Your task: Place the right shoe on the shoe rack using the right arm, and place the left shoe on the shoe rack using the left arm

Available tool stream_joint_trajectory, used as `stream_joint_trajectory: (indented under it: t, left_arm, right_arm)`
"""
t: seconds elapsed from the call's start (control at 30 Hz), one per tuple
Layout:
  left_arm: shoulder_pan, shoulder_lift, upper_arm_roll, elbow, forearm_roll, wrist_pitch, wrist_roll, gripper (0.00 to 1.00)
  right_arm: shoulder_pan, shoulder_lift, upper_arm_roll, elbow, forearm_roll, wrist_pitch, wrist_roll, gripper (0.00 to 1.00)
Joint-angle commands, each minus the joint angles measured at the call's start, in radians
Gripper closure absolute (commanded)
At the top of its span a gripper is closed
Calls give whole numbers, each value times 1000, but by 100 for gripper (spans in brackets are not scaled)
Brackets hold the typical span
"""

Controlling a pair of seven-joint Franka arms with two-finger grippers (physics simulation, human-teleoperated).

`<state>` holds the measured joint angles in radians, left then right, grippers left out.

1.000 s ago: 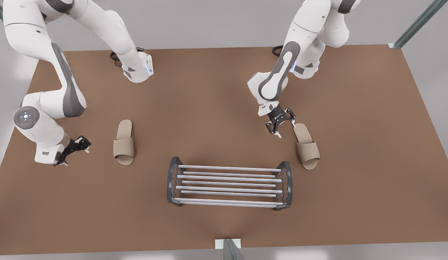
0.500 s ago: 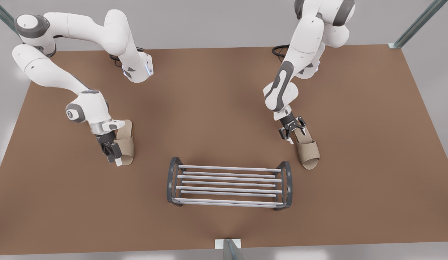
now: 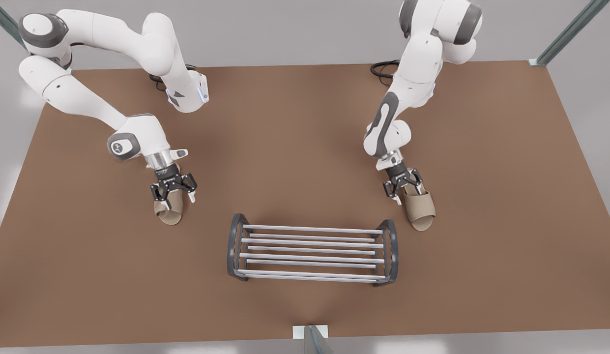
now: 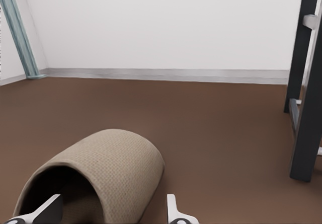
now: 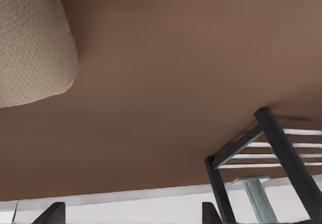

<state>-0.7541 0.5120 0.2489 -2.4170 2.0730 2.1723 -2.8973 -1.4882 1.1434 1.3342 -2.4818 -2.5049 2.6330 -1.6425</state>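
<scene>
Both arms moved in: left claw [image 3: 404, 191] gapes empty astride left slipper [image 3: 421, 210], right claw [image 3: 173, 193] ditto over right slipper [image 3: 169, 214]; next, pinch & lift to shoe rack [image 3: 312, 253].

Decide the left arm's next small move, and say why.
Probably shut the left gripper on the left shoe: its open fingers straddle the strap wall, and the shoe lies on the table beside the shoe rack. The right gripper hangs open over the right shoe.
</scene>
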Motion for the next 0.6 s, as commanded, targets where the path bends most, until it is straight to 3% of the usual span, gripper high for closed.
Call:
stream_joint_trajectory:
  t: [0.0,0.33,0.57]
  left_arm:
    - [10,10,1,10,19,-2,-471,0]
    - [25,48,1,62,48,0,-473,0]
    - [27,68,4,78,68,0,-473,0]
  right_arm:
    - [-43,9,-3,-63,-109,-96,-297,0]
    - [-199,41,-98,-223,-289,-148,-172,0]
    - [-235,38,-98,-258,-289,-153,-174,0]
